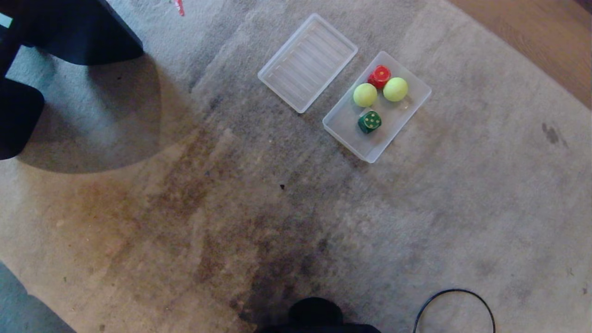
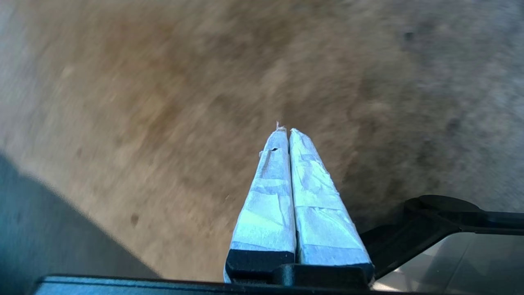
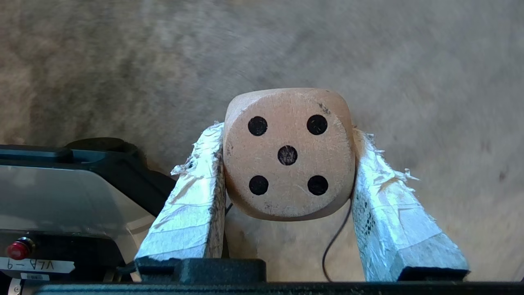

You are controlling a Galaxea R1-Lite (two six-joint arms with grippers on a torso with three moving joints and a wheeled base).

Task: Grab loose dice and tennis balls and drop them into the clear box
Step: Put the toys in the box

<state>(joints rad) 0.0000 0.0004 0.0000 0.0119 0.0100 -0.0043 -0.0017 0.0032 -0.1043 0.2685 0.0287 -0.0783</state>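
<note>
Right gripper (image 3: 286,164) clamps beige wooden die with dark pips (image 3: 288,153), mid-carry over carpet. Clear frosted plastic box (image 1: 416,104) sits upper right of head view; next, reach it, release above. Left gripper (image 2: 286,135) pressed together, empty.

A: What is cut off in the head view?
B: A black cable loop (image 1: 455,309) at the lower edge.
A: And the beige die (image 3: 287,153)?
B: Its sides are hidden behind the right hand's fingers (image 3: 192,205).

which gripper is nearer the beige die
Right. The right gripper is clamped on the beige die, one finger on each side; the left gripper is shut over bare carpet, no die near it.
</note>
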